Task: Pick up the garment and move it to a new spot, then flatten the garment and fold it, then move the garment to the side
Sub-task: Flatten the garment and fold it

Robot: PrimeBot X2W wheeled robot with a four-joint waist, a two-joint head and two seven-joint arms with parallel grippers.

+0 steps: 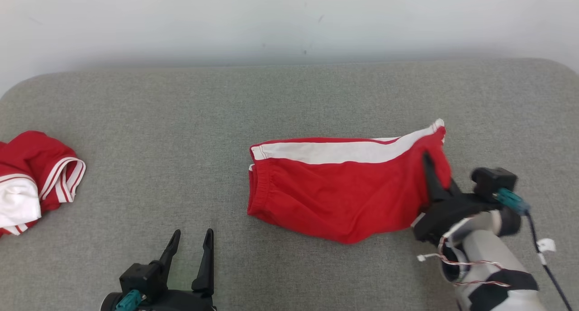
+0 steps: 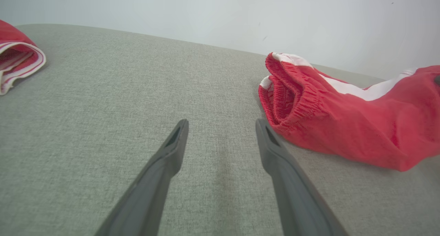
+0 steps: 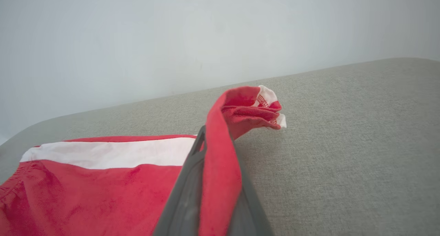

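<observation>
Head view: the garment (image 1: pixel 344 188) lies on the grey bench (image 1: pixel 181 98), just toward 3 o'clock from centre, and it looks already doubled lengthwise. At 4 o'clock the right claw (image 1: pixel 427 161) pinches its lifted leg end.

Left wrist view: the left claw (image 2: pixel 221 122) hangs spread and empty, with the garment's elastic end at 2 o'clock.

Right wrist view: the fingers (image 3: pixel 187 188) clamp red fabric. I reckon a cross fold and the move aside remain.

Grey fabric-covered tabletop (image 1: pixel 289 98) with rounded corners, red shorts (image 1: pixel 334 193) with white side stripe lying right of centre, crumpled red-and-white garment (image 1: pixel 31 179) at left edge
</observation>
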